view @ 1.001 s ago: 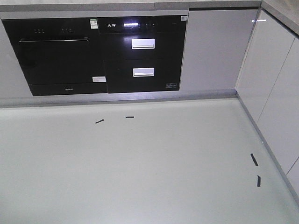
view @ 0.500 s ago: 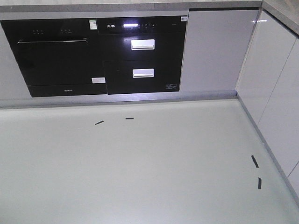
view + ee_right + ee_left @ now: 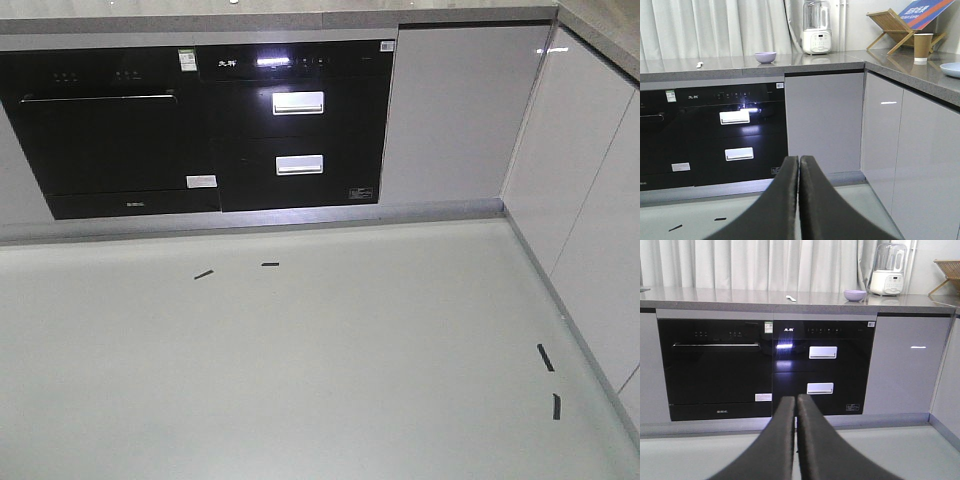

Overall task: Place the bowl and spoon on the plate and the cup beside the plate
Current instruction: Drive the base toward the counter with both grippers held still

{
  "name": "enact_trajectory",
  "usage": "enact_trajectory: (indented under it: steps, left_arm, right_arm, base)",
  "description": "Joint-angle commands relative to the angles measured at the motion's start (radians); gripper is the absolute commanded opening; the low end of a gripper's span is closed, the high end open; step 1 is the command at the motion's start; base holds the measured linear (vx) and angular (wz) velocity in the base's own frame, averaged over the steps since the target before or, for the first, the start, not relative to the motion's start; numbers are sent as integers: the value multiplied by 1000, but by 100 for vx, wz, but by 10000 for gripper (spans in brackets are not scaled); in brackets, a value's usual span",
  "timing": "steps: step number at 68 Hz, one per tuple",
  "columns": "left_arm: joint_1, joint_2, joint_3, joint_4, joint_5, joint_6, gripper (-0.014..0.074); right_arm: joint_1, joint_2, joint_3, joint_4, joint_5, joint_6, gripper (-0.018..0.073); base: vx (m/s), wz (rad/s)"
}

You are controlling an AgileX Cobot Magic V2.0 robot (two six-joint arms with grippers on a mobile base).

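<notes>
Jaws: the left gripper and the right gripper each have their dark fingers pressed together, with nothing held.
Stage: approach, as judged; both arms face the grey stone countertop from out on the floor, well apart from every task item.
Bowl: the small round lavender plastic bowl stands upright at 11 o'clock in the right wrist view; the white blender is at its 3 o'clock.
Spoon: the small pale mint plastic spoon lies flat at 12 o'clock in the left wrist view, well apart from the bowl, at its 9 o'clock.
Plate: the round pale blue plate sits on the side counter run at 2 o'clock, cut off by the frame edge.
Cup: the brown kraft paper cup stands upright near the plate, at its 10 o'clock, before the wooden dish rack.
Technique: bring the base toward the counter corner so both runs come within reach. Spread the jaws before descending. Take the bowl by its rim. Expect the flat spoon to slide when pinched.
</notes>
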Motion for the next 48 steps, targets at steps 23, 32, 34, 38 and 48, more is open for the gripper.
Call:
enact_trajectory:
  steps: [23,32,34,38,48]
  left_arm:
    - [0,-17,30,-1,-70,-8,-6]
    - [0,-17,30,-1,-70,-8,-6]
    - [0,-17,30,-1,-70,-8,-6]
    - [0,-17,30,-1,-70,-8,-6]
    - [0,-17,30,-1,-70,-8,-6]
  right_arm:
    - [-7,-11,14,-7,-69,-1,-5]
    - [-7,-11,14,-7,-69,-1,-5]
    - [-7,-11,14,-7,-69,-1,-5]
    - [-7,-11,14,-7,-69,-1,-5]
    - [-7,-11,14,-7,-69,-1,-5]
  base:
    - [9,3]
    - [6,12]
    - [6,11]
    - [6,9]
    - [5,5]
